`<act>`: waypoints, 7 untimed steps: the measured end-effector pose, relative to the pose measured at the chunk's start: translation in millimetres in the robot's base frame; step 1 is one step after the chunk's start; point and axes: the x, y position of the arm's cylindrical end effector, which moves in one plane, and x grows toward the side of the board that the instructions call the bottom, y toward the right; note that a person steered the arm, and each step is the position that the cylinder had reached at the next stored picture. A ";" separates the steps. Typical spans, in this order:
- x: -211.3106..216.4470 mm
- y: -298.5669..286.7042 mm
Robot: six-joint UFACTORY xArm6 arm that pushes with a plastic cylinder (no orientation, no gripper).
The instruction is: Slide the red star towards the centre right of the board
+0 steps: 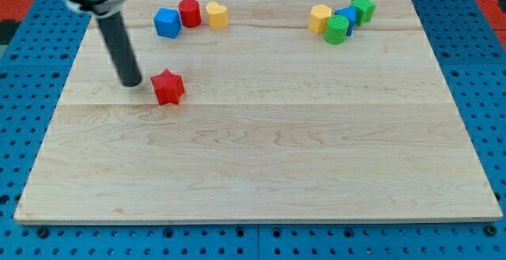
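Rod: your arm ends in a straight, smooth, dark grey cylinder.
Mount: wider dark housing above.
My tip: blunt, black.

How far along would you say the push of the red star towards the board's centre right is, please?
Done: my tip is lined up just left of the red star, on the correct side for a rightward push; whether they touch is unclear. In hand: the push itself, barely begun if at all. Left: nearly everything, as the star sits in the left part of the board, far from centre right.

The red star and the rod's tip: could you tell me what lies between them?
Nothing: in the camera view only a narrow strip of bare board separates my tip from the red star.
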 end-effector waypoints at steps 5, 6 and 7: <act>-22.6 137.3; -33.8 146.0; 0.6 178.1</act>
